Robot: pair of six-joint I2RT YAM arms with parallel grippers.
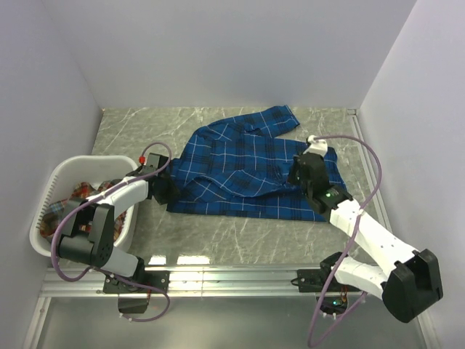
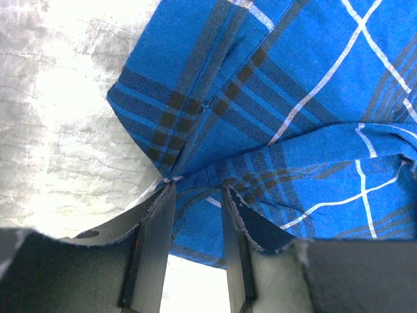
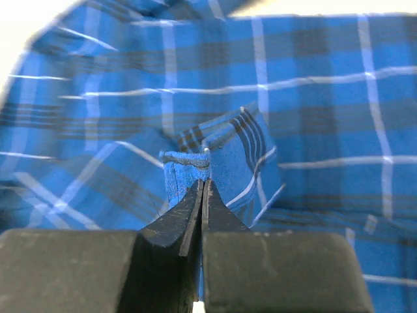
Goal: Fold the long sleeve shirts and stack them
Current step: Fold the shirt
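The royal blue plaid shirt (image 1: 240,167) lies spread over the middle of the table, one sleeve reaching to the far right. My left gripper (image 1: 166,190) is at the shirt's near-left corner. In the left wrist view its jaws (image 2: 199,189) stand open with the shirt's edge (image 2: 293,85) lying between the fingertips. My right gripper (image 1: 296,174) is over the shirt's right part. In the right wrist view it (image 3: 203,182) is shut on a small raised fold of the blue shirt (image 3: 313,98). The red-orange plaid shirt (image 1: 83,195) lies crumpled in the basket.
The white plastic laundry basket (image 1: 54,182) stands at the left edge of the table beside the left arm. White walls close in the table at the left, back and right. Grey marbled tabletop (image 1: 240,233) shows in front of the shirt.
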